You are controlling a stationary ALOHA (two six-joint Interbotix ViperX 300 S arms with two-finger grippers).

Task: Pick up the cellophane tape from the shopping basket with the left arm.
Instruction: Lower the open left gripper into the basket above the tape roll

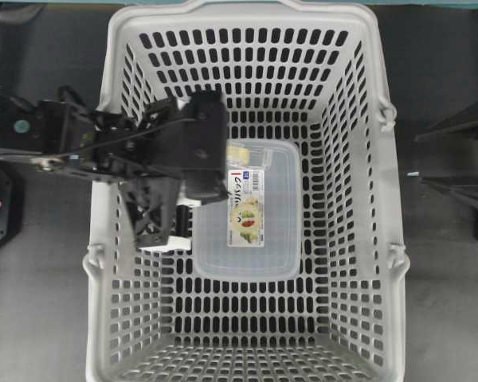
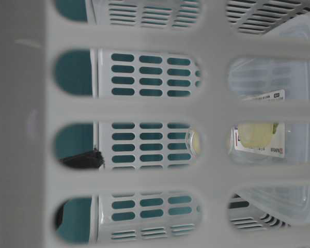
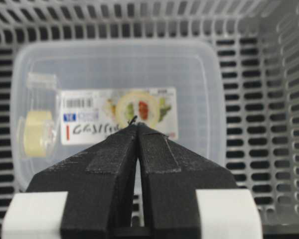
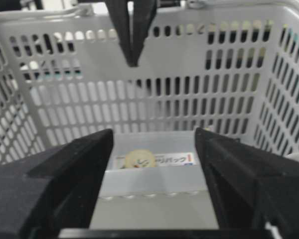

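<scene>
The small pale yellowish translucent roll of cellophane tape (image 3: pixel 36 133) lies in the large light grey slotted plastic shopping basket (image 1: pixel 358 239), at one end of the large clear rectangular container with a colourful printed label (image 3: pixel 139 79); whether it rests inside that container or on top of it cannot be told; the black left arm (image 1: pixel 103 147) hangs over the basket's left wall with its left pincer (image 3: pixel 136 130) pressed shut and holding nothing, pointed at the label rather than at the roll; to do this step well, I judge, the jaws must first part wide enough to span the roll, then swing toward the tape's end of the container and come down straight, so as not to catch the container's rim; the right pincer (image 4: pixel 154 164) stands wide and empty outside the basket, looking in over the rim; in the overhead view the arm leaves most of the tape in sight; the table-level view is blocked by the blurred basket wall; the counter is barely seen.
</scene>
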